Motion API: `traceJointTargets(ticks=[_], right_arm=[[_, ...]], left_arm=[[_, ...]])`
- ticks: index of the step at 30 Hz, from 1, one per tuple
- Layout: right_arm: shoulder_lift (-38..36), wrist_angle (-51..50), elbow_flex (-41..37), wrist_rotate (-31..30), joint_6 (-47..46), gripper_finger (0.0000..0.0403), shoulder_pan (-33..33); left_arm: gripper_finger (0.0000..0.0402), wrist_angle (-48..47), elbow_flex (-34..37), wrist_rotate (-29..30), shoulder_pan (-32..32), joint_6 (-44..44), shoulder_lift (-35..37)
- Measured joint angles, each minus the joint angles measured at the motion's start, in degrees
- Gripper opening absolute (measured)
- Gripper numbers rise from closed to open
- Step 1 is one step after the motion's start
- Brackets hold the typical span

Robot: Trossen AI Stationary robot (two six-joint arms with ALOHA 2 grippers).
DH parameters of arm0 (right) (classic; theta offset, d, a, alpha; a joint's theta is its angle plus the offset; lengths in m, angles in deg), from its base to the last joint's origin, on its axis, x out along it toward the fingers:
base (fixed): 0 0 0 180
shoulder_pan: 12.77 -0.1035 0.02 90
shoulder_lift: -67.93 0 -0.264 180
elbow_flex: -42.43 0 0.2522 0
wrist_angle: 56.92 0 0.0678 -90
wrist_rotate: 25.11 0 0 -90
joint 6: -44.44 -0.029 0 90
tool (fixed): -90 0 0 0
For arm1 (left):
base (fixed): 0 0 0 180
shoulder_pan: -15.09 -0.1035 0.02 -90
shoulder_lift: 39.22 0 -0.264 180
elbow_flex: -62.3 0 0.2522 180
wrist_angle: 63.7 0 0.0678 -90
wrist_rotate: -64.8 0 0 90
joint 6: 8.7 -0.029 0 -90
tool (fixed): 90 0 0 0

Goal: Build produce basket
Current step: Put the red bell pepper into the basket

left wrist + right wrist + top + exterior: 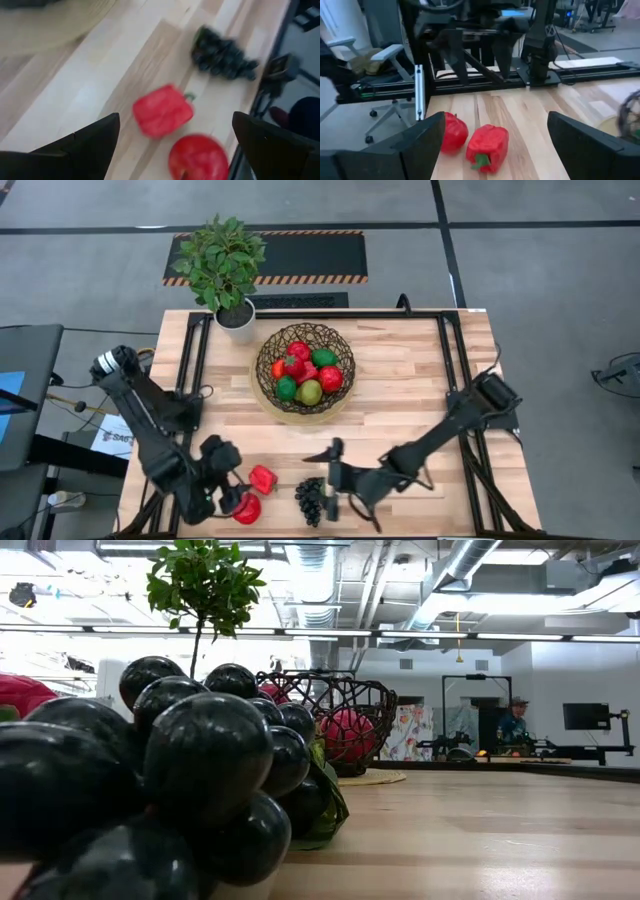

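- The basket (pixel 303 372), a dark woven bowl on a tan base, stood near the middle of the table (pixel 400 370), toward its far edge, and held red and green pieces and a yellow-green pear (pixel 310 392).
- A white pot with a green plant (pixel 228 265) stood at the table's far-left corner, just beside the basket.
- Three pieces of produce lay along the table's near edge: a red pepper (pixel 263 478), a round red fruit (pixel 247 508) near it and closer to the edge, and a dark grape bunch (pixel 312 498) apart from both, toward the middle of that edge.
- The left pincer (pixel 226 476) hung well above the near-left part of the table, just beside the pepper and the round fruit; its fingers (pixel 85 142) stood wide apart and held nothing.
- The right pincer (pixel 332 472) sat near the middle of the near edge, just beside the grapes; its fingers (pixel 590 142) stood equally wide apart, empty, and faced the pepper.
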Motion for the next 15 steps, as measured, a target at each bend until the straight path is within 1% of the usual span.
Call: traceJointTargets(ticks=[4, 8, 12, 15], right_arm=[[5.7, 0.5, 4.1, 2.3, 0.1, 0.0368, 2.6], [11.2, 0.8, 9.2, 5.0, 0.1, 0.0368, 4.6], [16.1, -0.3, 14.3, 5.3, 0.4, 0.0368, 5.6], [19.1, -1.1, 18.0, 5.4, 0.6, 0.0368, 6.6]], left_arm=[[0.0371, -3.7, 0.0, -1.3, 3.4, 7.3, -3.7], [0.0371, -3.2, 0.0, -2.3, 6.0, 10.8, -7.4], [0.0371, -2.6, 0.1, -3.5, 8.1, 15.2, -10.3], [0.0371, -2.2, 0.1, -2.2, 9.8, 18.5, -12.5]])
